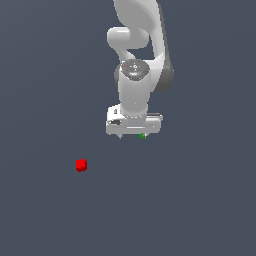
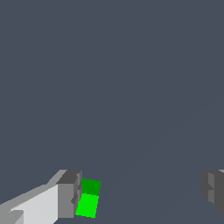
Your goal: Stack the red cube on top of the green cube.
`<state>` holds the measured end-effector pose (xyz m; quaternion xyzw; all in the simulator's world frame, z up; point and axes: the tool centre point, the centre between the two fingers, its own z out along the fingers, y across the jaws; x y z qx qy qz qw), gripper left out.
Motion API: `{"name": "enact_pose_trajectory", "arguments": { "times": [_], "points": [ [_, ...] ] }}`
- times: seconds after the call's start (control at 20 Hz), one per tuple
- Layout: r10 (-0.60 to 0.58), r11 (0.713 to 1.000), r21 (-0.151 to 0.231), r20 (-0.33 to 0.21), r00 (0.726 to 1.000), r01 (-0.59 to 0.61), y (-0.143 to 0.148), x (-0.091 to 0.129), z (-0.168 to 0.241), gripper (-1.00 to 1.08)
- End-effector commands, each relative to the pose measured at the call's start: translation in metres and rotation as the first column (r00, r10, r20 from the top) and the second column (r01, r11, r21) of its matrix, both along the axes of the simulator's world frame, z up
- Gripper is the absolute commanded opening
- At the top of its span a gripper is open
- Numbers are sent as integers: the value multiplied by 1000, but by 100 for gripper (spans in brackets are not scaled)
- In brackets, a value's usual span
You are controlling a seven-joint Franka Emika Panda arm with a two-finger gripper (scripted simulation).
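The red cube [image 1: 81, 165] lies on the dark floor toward the exterior view's left, well apart from the arm. My gripper [image 1: 131, 135] hangs high over the floor, open, with nothing gripped between its fingers. The green cube [image 1: 143, 135] peeks out at the finger on the exterior view's right and is mostly hidden by the hand. In the wrist view the green cube [image 2: 89, 199] appears just inside one finger [image 2: 68, 194], close against it, while the other finger [image 2: 214, 188] stands far off. The gripper [image 2: 140, 192] has a wide gap; the red cube is out of this view.
The white arm [image 1: 135, 45] rises behind the gripper at the top of the exterior view. The plain dark grey floor [image 1: 190, 200] stretches all around the cubes.
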<state>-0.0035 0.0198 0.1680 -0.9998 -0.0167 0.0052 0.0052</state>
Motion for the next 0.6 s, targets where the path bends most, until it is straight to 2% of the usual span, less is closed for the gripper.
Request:
{"name": "enact_pose_trajectory", "arguments": {
  "times": [0.0,0.25,0.55],
  "points": [
    [0,1000,0,0,1000,0,0,0,0,100],
    [6,1000,0,0,1000,-6,-6,1,-3,100],
    [29,1000,-2,1,1000,-29,-31,4,-12,100]
  ]
}}
